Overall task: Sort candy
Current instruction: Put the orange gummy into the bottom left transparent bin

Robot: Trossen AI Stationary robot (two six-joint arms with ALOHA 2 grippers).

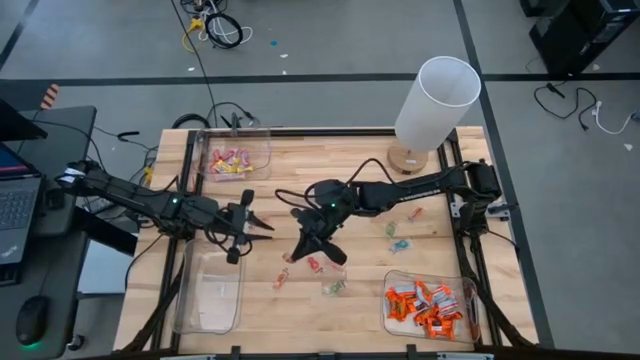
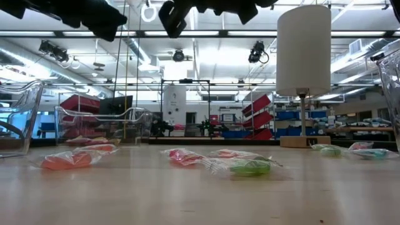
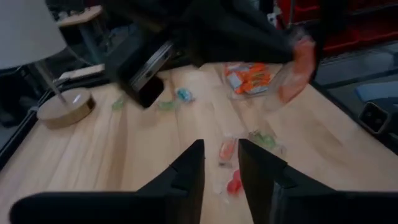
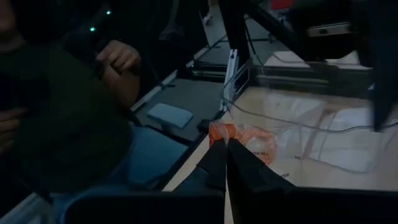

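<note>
The right gripper [image 4: 227, 144] is clamped on an orange candy [image 4: 239, 135], likely to carry it toward the orange-candy bin [image 1: 470, 318]. The left gripper [image 3: 221, 163], jaws slightly parted and empty, hovers over loose candies [image 3: 227, 149].

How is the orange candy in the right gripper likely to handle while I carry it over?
Probably floppy: the orange candy hangs from the right gripper by its crinkled wrapper. Likely very light, since it looks small beside the gripper. The glossy film may slip, as only one edge seems pinched.
</note>
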